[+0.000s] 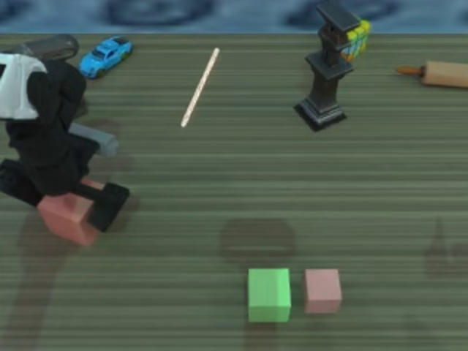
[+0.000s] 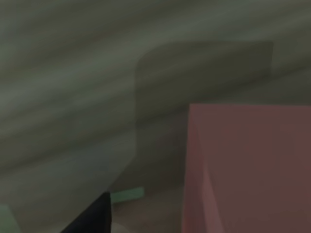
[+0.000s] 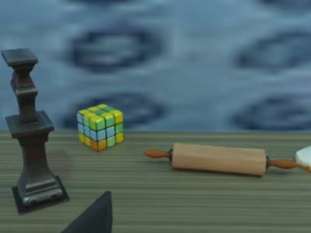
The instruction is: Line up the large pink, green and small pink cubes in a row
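Observation:
The large pink cube [image 1: 69,219] is at the table's left, with my left gripper [image 1: 64,196] shut on it and a black finger on either side. A shadow lies below it. In the left wrist view the large pink cube [image 2: 248,170] fills the lower right of the frame beside one dark fingertip [image 2: 95,218]. The green cube [image 1: 269,294] rests near the front edge at centre. The small pink cube [image 1: 322,289] sits just to its right, a narrow gap apart. My right arm is out of the top view. One dark fingertip [image 3: 97,216] shows over bare table, holding nothing.
A dark pedestal stand [image 1: 325,73] rises at the back right with a multicoloured cube [image 1: 356,38] behind it. A rolling pin [image 1: 439,73] lies at the far right. A blue toy car [image 1: 106,55] and a pale stick [image 1: 200,86] lie at the back left.

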### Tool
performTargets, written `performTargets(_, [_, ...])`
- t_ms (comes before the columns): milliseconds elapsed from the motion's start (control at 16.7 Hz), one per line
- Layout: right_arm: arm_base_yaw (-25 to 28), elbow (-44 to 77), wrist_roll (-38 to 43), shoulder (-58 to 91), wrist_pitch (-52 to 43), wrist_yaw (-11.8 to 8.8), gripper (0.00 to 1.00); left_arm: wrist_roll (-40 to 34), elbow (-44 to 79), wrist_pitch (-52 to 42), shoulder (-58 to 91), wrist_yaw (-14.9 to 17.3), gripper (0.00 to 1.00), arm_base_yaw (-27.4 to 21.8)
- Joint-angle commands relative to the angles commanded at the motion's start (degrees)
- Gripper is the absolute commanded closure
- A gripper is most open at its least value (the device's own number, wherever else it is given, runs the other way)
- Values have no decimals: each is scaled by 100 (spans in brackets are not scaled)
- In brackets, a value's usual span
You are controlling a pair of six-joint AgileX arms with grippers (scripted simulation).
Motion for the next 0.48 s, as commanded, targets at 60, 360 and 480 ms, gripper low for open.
performTargets(60, [0, 0, 0, 0, 0, 0, 0, 0, 0, 0, 0, 0, 15, 0])
performTargets(360, [0, 0, 0, 0, 0, 0, 0, 0, 0, 0, 0, 0, 53, 0])
performTargets(480, [0, 0, 0, 0, 0, 0, 0, 0, 0, 0, 0, 0, 68, 0])
